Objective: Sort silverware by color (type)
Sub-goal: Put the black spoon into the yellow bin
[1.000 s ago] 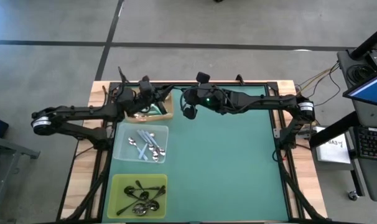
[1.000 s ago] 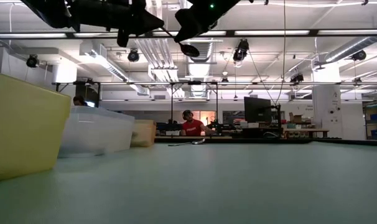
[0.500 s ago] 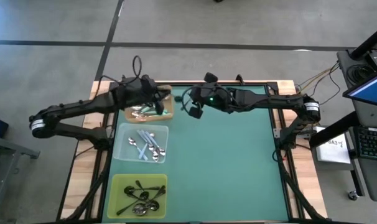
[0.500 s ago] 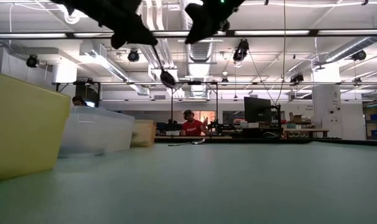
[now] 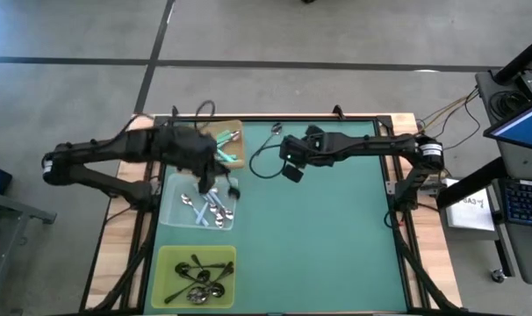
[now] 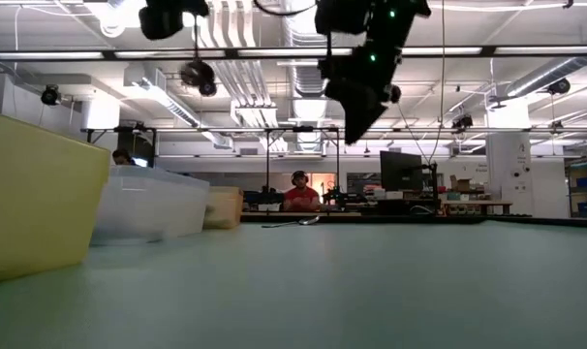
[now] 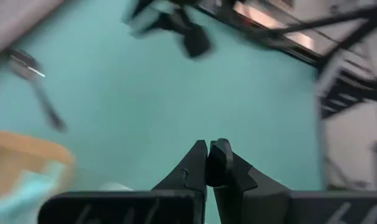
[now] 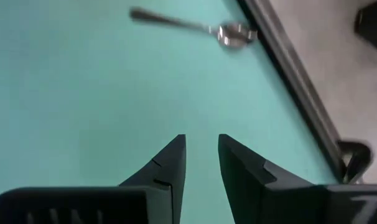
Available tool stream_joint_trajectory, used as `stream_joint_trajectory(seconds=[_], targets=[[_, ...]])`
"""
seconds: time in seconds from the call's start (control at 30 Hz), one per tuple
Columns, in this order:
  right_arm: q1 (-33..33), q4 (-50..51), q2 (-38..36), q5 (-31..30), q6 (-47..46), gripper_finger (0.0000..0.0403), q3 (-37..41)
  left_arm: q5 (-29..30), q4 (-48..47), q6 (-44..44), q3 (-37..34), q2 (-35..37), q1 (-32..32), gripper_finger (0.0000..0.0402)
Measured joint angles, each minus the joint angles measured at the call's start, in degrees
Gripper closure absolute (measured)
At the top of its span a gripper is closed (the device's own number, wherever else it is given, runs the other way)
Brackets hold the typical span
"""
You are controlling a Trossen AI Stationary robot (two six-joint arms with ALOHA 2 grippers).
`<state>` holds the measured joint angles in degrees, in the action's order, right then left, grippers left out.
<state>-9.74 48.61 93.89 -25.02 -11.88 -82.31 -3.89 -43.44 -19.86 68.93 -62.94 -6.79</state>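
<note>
Green mat on a lab table, with a person seated far behind. Three trays stand down the left side. The tan tray at the far end has teal spoons, the clear tray in the middle has blue spoons, and the yellow tray nearest has black spoons.

The sorting looks almost done, since each tray appears to hold one colour. One loose spoon lies on the mat by the far edge, apart from the trays. It has a dark handle, so it probably belongs in the yellow tray.

The left gripper is above the clear tray's far end, near the tan tray, with its fingers pressed together. Its own camera shows a dark spoon between them.

The right gripper hangs over the mat's far middle, near the loose spoon. Its fingers are slightly parted and empty.

What seems left is picking up that last spoon and dropping it with its colour.
</note>
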Motion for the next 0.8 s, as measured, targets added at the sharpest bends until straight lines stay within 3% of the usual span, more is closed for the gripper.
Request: stream_joint_trajectory(seconds=[0.2,0.37,0.47,0.7,0.8], targets=[[0.4,0.1,1.2,1.3,-5.1,0.0321,4.7,6.3,-2.1,-18.0,0.0,-0.7,17.7,0.0401],[1.6,-1.6,1.2,5.6,-3.7,0.0321,6.7,14.8,-7.4,-34.9,-0.1,-2.3,32.5,0.0401],[2.3,-3.8,1.2,6.2,-2.1,0.0325,7.0,16.0,-11.1,-44.7,-0.1,-4.0,39.4,0.0401],[3.3,-8.2,1.2,8.4,0.0,0.0326,7.1,13.3,-23.2,-63.8,-0.2,-11.0,47.6,0.0401],[3.3,-9.0,1.2,9.6,0.1,0.0326,7.1,11.1,-24.0,-66.0,-0.2,-13.9,47.7,0.0401]])
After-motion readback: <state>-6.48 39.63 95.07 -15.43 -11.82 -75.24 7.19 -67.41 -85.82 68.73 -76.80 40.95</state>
